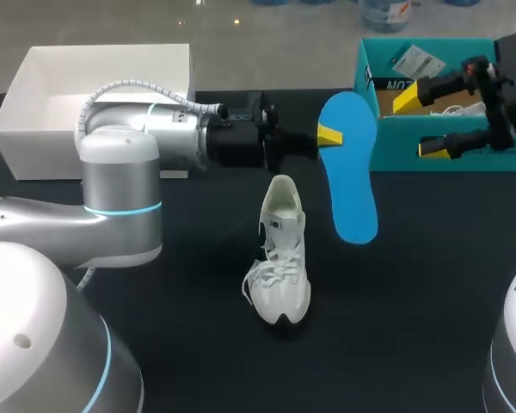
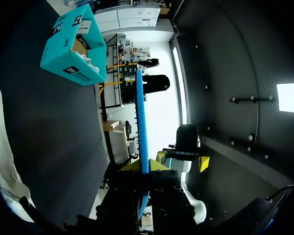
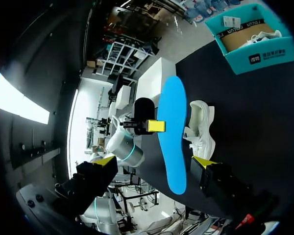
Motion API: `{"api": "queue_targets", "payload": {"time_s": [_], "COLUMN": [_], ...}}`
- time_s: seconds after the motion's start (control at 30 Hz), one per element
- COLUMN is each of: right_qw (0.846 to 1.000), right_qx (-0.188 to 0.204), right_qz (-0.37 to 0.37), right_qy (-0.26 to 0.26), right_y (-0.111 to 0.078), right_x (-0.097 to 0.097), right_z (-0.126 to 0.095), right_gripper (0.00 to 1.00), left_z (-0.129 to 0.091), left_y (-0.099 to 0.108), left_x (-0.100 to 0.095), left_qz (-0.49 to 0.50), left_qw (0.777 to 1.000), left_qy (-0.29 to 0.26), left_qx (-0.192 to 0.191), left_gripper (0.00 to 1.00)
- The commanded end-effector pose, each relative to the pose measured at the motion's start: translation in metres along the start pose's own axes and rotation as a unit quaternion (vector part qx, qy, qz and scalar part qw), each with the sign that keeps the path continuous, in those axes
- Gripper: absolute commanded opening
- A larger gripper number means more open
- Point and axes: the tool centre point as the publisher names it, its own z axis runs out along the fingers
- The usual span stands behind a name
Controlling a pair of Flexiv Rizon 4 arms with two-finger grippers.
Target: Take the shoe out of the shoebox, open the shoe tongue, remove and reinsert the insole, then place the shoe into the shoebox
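While the white shoe (image 1: 280,262) is standing on the dark table (image 1: 413,301) nearest the robot, toe pointing toward the near edge and laces lying loose, its mouth is gaping open, as suits a shoe whose insole is out. Just beyond its heel, the left gripper (image 1: 327,136) is reaching in from the left and pinching one long edge of the blue insole (image 1: 351,172) between its yellow tips. The insole is hanging in the air above the table, apart from the shoe, with its broad face turned up toward the head camera. In the left wrist view it is showing edge-on, running straight out from between the fingers, so the hold is across its thin side. I judge this to be the remove-and-reinsert step, with the insole out and not yet back in. Farther back on the right, the right gripper (image 1: 420,123) is hovering over the teal shoebox (image 1: 396,159), its fingers spread wide with nothing between them. In its own wrist view the insole is lying ahead of those fingers, so it may be waiting to take or steady it. A pale object (image 3: 263,37), perhaps a second shoe, is lying inside the shoebox. At the far left, a white box (image 1: 26,129) is sitting open.
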Motion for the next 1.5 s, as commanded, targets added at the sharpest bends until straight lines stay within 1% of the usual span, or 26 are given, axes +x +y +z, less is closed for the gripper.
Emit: {"api": "queue_targets", "payload": {"time_s": [0.03, 0.1, 0.13, 0.17, 0.3, 0.47, 0.57, 0.6, 0.63, 0.7, 0.8, 0.87, 0.93, 0.97, 1.03, 1.07, 1.1, 1.17, 1.23, 1.37, 1.5], "right_qw": [0.983, 0.971, 0.961, 0.954, 0.954, 0.954, 0.954, 0.947, 0.944, 0.932, 0.925, 0.920, 0.913, 0.909, 0.908, 0.904, 0.897, 0.890, 0.877, 0.863, 0.858], "right_qx": [0.016, 0.022, 0.012, -0.005, -0.005, -0.005, -0.005, 0.007, 0.014, 0.027, 0.038, 0.053, 0.064, 0.059, 0.044, 0.043, 0.044, 0.047, 0.051, 0.066, 0.073], "right_qz": [0.006, 0.003, 0.007, 0.011, 0.011, 0.011, 0.011, -0.004, -0.013, -0.028, -0.035, -0.028, 0.008, 0.020, 0.047, 0.050, 0.048, 0.040, 0.037, 0.012, -0.006], "right_qy": [-0.183, -0.239, -0.277, -0.301, -0.301, -0.301, -0.301, -0.320, -0.330, -0.361, -0.377, -0.387, -0.403, -0.412, -0.414, -0.423, -0.438, -0.453, -0.476, -0.501, -0.508], "right_y": [0.005, 0.004, 0.003, 0.001, 0.001, 0.001, 0.001, 0.004, 0.007, 0.010, 0.015, 0.018, 0.019, 0.020, 0.020, 0.021, 0.023, 0.026, 0.027, 0.026, 0.019], "right_x": [0.016, 0.020, 0.021, 0.021, 0.021, 0.021, 0.021, 0.024, 0.025, 0.029, 0.031, 0.031, 0.031, 0.031, 0.031, 0.031, 0.032, 0.032, 0.032, 0.034, 0.032], "right_z": [0.003, 0.007, 0.007, 0.004, 0.004, 0.004, 0.004, 0.010, 0.016, 0.025, 0.035, 0.042, 0.047, 0.049, 0.052, 0.055, 0.058, 0.063, 0.067, 0.070, 0.069], "right_gripper": [1.00, 1.00, 1.00, 1.00, 1.00, 1.00, 1.00, 1.00, 1.00, 1.00, 1.00, 1.00, 1.00, 1.00, 1.00, 1.00, 1.00, 1.00, 1.00, 1.00, 1.00], "left_z": [0.003, 0.004, 0.005, 0.005, 0.007, 0.007, 0.005, 0.004, 0.004, 0.003, 0.003, 0.002, 0.002, 0.002, 0.001, 0.001, 0.000, 0.000, -0.001, -0.003, -0.006], "left_y": [-0.001, -0.003, -0.003, -0.004, -0.004, 0.000, -0.001, -0.001, -0.002, -0.003, -0.004, -0.004, -0.004, -0.004, -0.003, -0.003, -0.002, -0.002, -0.002, -0.003, -0.005], "left_x": [-0.002, -0.001, -0.001, -0.001, 0.000, 0.000, -0.003, -0.003, -0.004, -0.004, -0.004, -0.004, -0.003, -0.003, -0.003, -0.002, -0.002, -0.004, -0.004, -0.002, -0.003], "left_qz": [-0.008, -0.009, -0.010, -0.011, -0.018, -0.028, -0.025, -0.028, -0.029, -0.029, -0.030, -0.031, -0.029, -0.029, -0.028, -0.027, -0.028, -0.030, -0.032, -0.034, -0.035], "left_qw": [1.000, 1.000, 1.000, 1.000, 1.000, 0.999, 0.999, 0.999, 0.999, 0.998, 0.998, 0.998, 0.998, 0.998, 0.998, 0.998, 0.998, 0.998, 0.998, 0.997, 0.997], "left_qy": [0.004, 0.004, 0.004, 0.004, 0.000, -0.025, -0.036, -0.038, -0.041, -0.045, -0.052, -0.052, -0.054, -0.055, -0.056, -0.056, -0.056, -0.059, -0.060, -0.061, -0.063], "left_qx": [0.010, 0.012, 0.013, 0.013, 0.013, 0.007, 0.012, 0.013, 0.014, 0.016, 0.018, 0.017, 0.017, 0.018, 0.021, 0.021, 0.020, 0.018, 0.016, 0.015, 0.015], "left_gripper": [0.00, 0.00, 0.00, 0.00, 0.00, 0.00, 0.00, 0.00, 0.00, 0.00, 0.00, 0.00, 0.00, 0.00, 0.00, 0.00, 0.00, 0.00, 0.00, 0.00, 0.00]}}
